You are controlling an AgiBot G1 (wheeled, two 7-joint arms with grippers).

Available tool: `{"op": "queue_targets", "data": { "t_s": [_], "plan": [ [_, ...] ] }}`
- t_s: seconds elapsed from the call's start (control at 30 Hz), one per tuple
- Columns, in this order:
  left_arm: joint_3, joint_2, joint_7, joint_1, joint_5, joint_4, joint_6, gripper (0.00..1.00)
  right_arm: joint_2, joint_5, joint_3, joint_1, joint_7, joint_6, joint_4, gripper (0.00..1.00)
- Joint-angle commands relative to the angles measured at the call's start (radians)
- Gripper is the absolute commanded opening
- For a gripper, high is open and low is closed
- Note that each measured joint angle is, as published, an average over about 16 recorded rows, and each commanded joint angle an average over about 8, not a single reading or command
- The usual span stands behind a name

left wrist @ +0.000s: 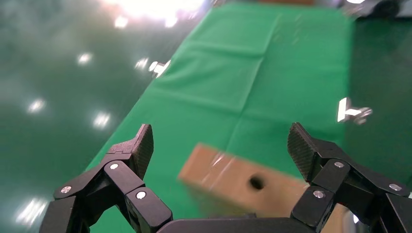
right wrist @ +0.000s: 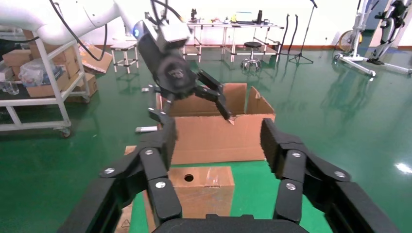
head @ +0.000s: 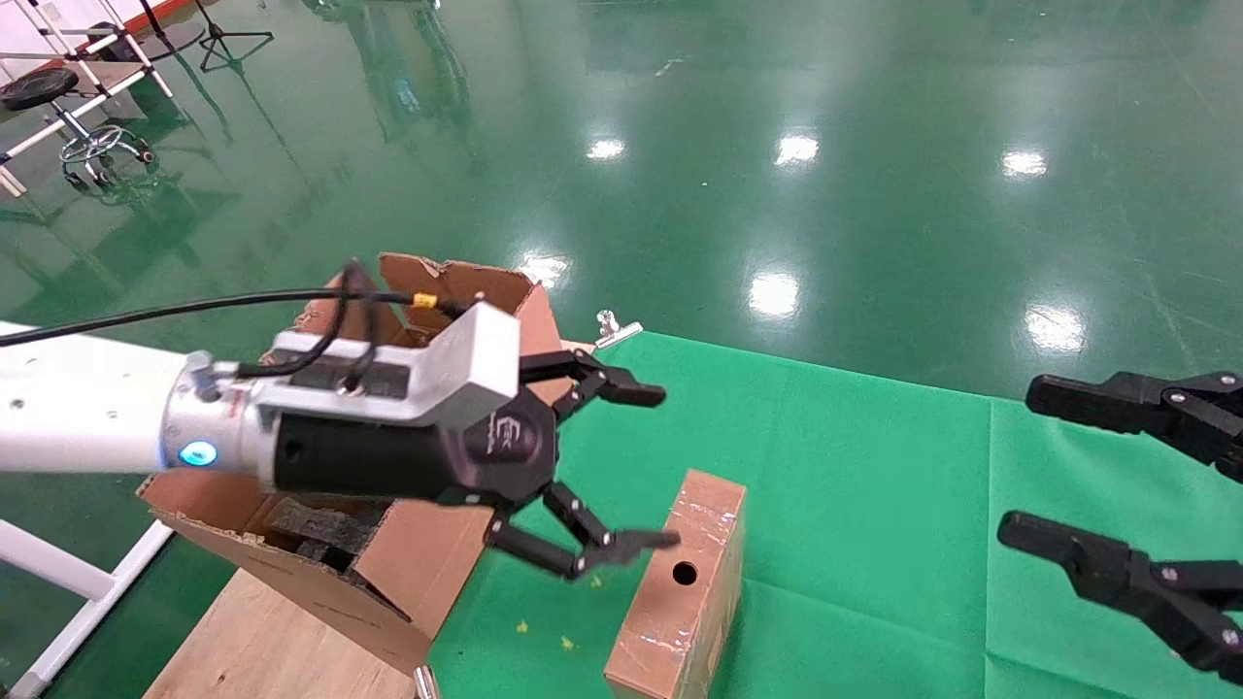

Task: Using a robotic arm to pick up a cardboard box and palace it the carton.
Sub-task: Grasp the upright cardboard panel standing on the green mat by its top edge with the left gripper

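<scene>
The small cardboard box (head: 685, 592) stands on edge on the green cloth, its narrow side with the round hole facing up. The robotic arm's left gripper (head: 653, 466) hovers open just left of and above it, fingers spread wide with nothing between them. In the left wrist view the box (left wrist: 233, 177) lies below the open gripper (left wrist: 219, 145). The torn-rimmed carton (head: 320, 592) sits behind the left arm, black foam showing inside. My right gripper (head: 1020, 461) hangs open at the right edge. Its wrist view shows the box (right wrist: 204, 187) in front of the carton (right wrist: 218, 145).
A green cloth (head: 874, 485) covers the table. The carton rests on a wooden board (head: 262, 641) at the table's left end. A metal clip (head: 617, 330) grips the cloth's far edge. Beyond lies green floor, with a stool (head: 92, 146) far off.
</scene>
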Motion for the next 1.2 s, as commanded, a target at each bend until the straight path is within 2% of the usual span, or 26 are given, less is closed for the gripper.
{"op": "queue_targets", "data": {
  "t_s": [0.03, 0.37, 0.63, 0.83, 1.03, 1.2],
  "plan": [
    [0.014, 0.002, -0.019, -0.018, 0.048, -0.005, -0.018, 1.0, 0.0, 0.0, 0.0, 0.0, 0.0, 0.0, 0.0, 0.0],
    [0.161, 0.16, -0.375, -0.302, 0.28, -0.001, 0.049, 1.0, 0.0, 0.0, 0.0, 0.0, 0.0, 0.0, 0.0, 0.0],
    [0.314, 0.277, -0.721, -0.481, 0.451, 0.002, 0.165, 1.0, 0.0, 0.0, 0.0, 0.0, 0.0, 0.0, 0.0, 0.0],
    [0.471, 0.338, -0.988, -0.591, 0.487, 0.004, 0.195, 1.0, 0.0, 0.0, 0.0, 0.0, 0.0, 0.0, 0.0, 0.0],
    [0.694, 0.392, -1.257, -0.701, 0.503, 0.004, 0.201, 1.0, 0.0, 0.0, 0.0, 0.0, 0.0, 0.0, 0.0, 0.0],
    [0.844, 0.445, -1.416, -0.765, 0.467, 0.002, 0.188, 1.0, 0.0, 0.0, 0.0, 0.0, 0.0, 0.0, 0.0, 0.0]
  ]
}}
